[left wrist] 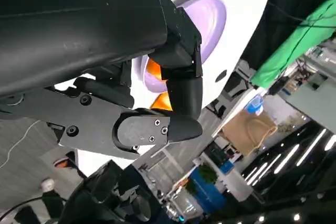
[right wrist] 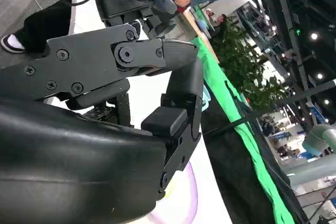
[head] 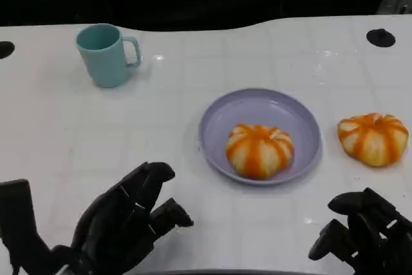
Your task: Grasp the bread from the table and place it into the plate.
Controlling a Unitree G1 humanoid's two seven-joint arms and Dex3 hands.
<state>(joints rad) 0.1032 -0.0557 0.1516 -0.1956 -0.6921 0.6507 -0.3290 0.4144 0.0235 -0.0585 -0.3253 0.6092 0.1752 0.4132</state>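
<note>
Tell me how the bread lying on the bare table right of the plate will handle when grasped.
The bread looks puffy and domed, so probably soft, light and easily dented. Its flat underside suggests it won't roll. The glossy orange stripes may be slightly slippery against the fingers.

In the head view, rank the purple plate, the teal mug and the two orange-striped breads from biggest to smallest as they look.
1. Purple plate, clearly the largest.
2. Bread in the plate and bread on the table: they look about alike, so no ranking between them.
3. Teal mug: close to the breads, and farther from the camera, so unsure.
</note>
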